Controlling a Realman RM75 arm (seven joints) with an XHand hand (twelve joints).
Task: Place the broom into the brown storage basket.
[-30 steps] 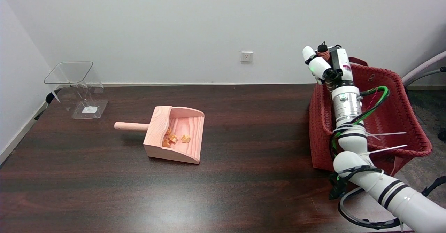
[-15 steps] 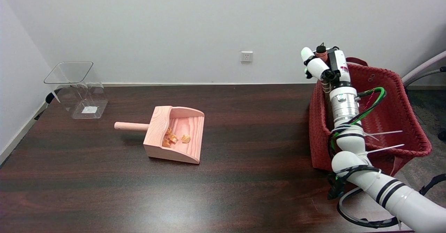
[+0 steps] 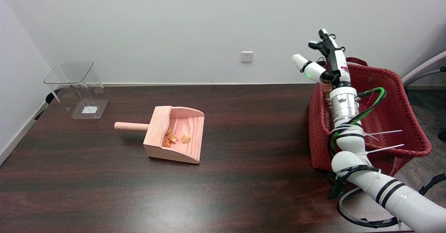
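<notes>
Judging by your right hand (image 3: 325,64) — fingers (image 3: 302,61) spread, holding nothing above the brown storage basket (image 3: 400,97) — the drop looks done. You can see part of the broom; it's inside.

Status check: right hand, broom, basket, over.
Right hand open above basket rim, holding nothing. Broom partly visible. Nothing blocking; dustpan sits apart, mid-table.

No text can be read: the red mark on the right hand (image 3: 331,60), below its fingers (image 3: 306,67), is too small to read
</notes>
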